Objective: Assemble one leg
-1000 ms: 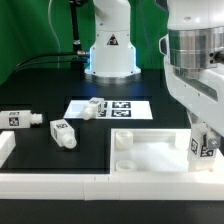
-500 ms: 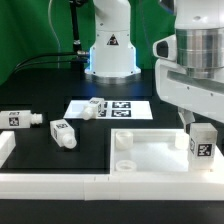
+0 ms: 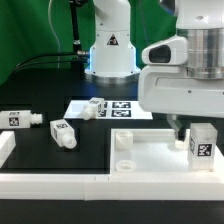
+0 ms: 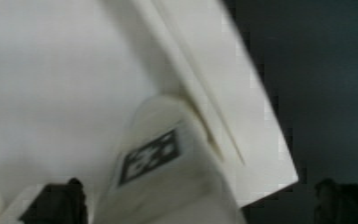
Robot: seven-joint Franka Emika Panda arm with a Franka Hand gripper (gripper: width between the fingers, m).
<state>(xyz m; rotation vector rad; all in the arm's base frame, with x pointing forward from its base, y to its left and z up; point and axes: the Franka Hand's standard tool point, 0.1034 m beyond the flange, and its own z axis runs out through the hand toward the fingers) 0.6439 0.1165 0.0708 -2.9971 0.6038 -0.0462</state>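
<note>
The arm is hanging over the far-right part of the flat white panel in the exterior view, its body filling the upper right of that picture. One leg is standing upright at the panel's corner on the exterior view's right, with a marker tag facing the camera. The gripper is sitting just above and beside this leg; one dark finger is showing next to it, apart from the tagged face as far as can be told.

In the wrist view the leg is lying below the camera, between the two dark fingertips at the picture's corners. The jaws are standing spread wide, with a gap on both sides of the leg, so the gripper is released and holding nothing.

Judgement: the step in hand is the seating of this leg in its corner socket, and the release is reading as done. Whether the peg is fully driven home is not visible.

Three more legs are lying loose on the black table: two on the exterior view's left and one resting on the marker board.

The next move is probably calling for the jaws to close again on the standing leg and screw it in further, without brushing it sideways
</note>
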